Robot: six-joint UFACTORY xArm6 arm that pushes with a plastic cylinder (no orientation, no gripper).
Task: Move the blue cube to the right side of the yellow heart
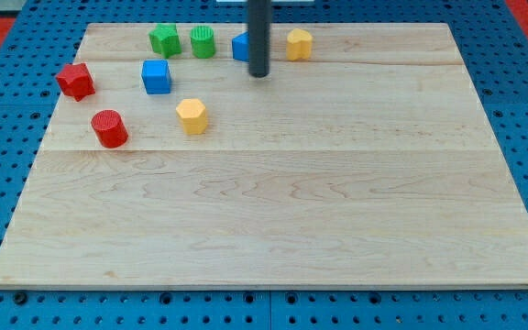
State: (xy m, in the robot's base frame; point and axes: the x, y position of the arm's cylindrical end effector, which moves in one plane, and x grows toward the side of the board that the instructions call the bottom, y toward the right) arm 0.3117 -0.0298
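Note:
The blue cube (pixel 156 77) sits at the board's upper left. A yellow block (pixel 192 115) lies just below and to its right. A second yellow block (pixel 299 44) lies near the top edge. The second of the two is the heart. My rod comes down from the top centre, and my tip (pixel 259 75) rests on the board, well right of the blue cube and left of and below the upper yellow block. A second blue block (pixel 239 47) is partly hidden behind the rod.
A green star-like block (pixel 164 39) and a green cylinder (pixel 203 41) stand at the top left. A red star-like block (pixel 75 81) and a red cylinder (pixel 110 128) lie near the left edge. The wooden board (pixel 282 211) rests on a blue pegboard.

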